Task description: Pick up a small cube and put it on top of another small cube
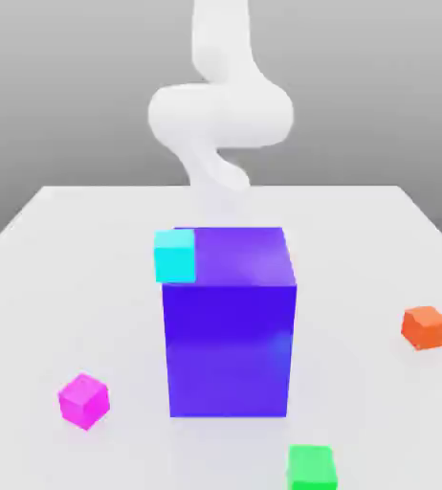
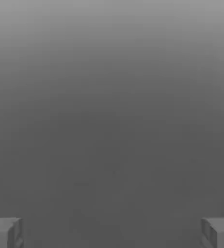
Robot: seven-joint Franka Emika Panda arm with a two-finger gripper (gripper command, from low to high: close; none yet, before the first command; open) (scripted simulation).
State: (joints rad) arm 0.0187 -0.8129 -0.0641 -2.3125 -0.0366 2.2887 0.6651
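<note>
small cube [image 1: 83, 400] left of big block [image 1: 230, 330]

The big block [image 1: 230, 325] hides the lower part of my arm [image 1: 220, 105]. The picture's edge cuts off the green cube [image 1: 311, 469] and my fingertips [image 2: 219, 232].

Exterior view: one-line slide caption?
White arm behind big blue-violet block; cyan, magenta, orange, green cubes around.

exterior view: looking down at a slant over the white table [image 1: 62, 239], facing the arm [image 1: 220, 115] behind the big blue-violet block [image 1: 230, 321] | hand view: looking past two fingertips [image 2: 5, 232] at plain grey | shared: nothing recognisable
</note>
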